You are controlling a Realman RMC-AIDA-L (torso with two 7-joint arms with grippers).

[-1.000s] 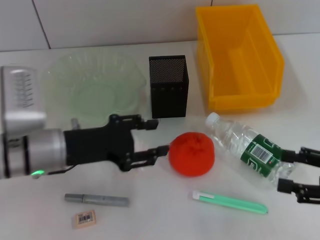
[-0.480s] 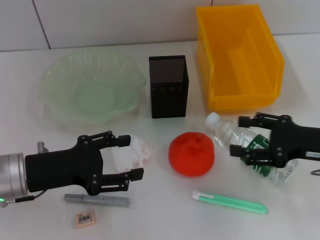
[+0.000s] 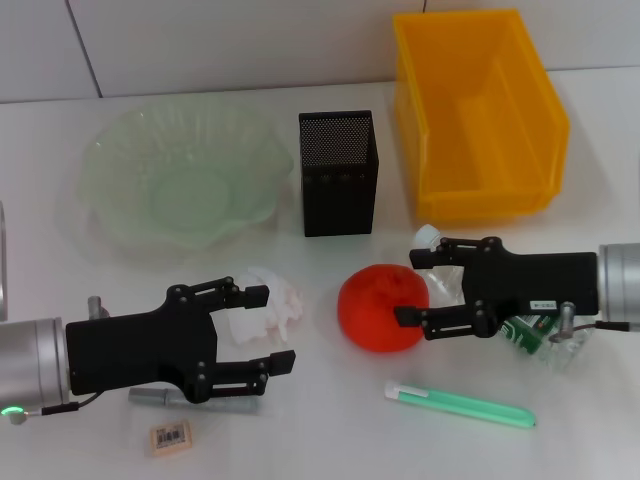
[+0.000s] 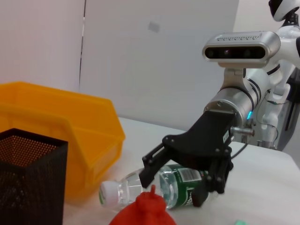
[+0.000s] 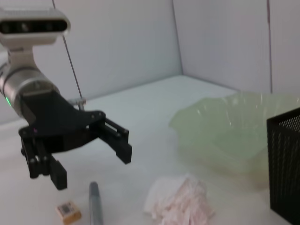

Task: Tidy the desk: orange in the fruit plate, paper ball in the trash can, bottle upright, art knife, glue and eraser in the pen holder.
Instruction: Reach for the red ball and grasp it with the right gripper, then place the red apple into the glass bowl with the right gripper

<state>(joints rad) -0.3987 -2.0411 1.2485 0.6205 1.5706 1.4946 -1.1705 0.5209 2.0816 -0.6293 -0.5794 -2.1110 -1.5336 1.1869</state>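
Reaching across a white surface [image 3: 330, 440] with both arms, I have nothing in either claw. My right claw [image 3: 417, 290] is spread wide, hanging over the neck end of the bottle [image 3: 528, 330], which lies on its side with its white cap near the orange [image 3: 382, 306]. One finger reaches close to the orange. My left claw [image 3: 268, 328] is also spread, empty, with the paper ball [image 3: 268, 303] between its fingers or just past them; I cannot tell if they touch it.

The plate [image 3: 180, 180] sits at the far left, the holder [image 3: 337, 172] in the middle, the yellow can [image 3: 478, 115] at the far right; all three look empty. A grey pen-like item [image 3: 240, 404] and the eraser [image 3: 169, 437] lie near my left arm, and a green knife [image 3: 462, 404] lies in front of the orange.

I judge the step is picking up the orange. To do it well, I should centre my right claw over the orange and close firmly but gently. I must avoid knocking the orange, which could roll. Then I should lift the orange into the plate and release only once it is steady.
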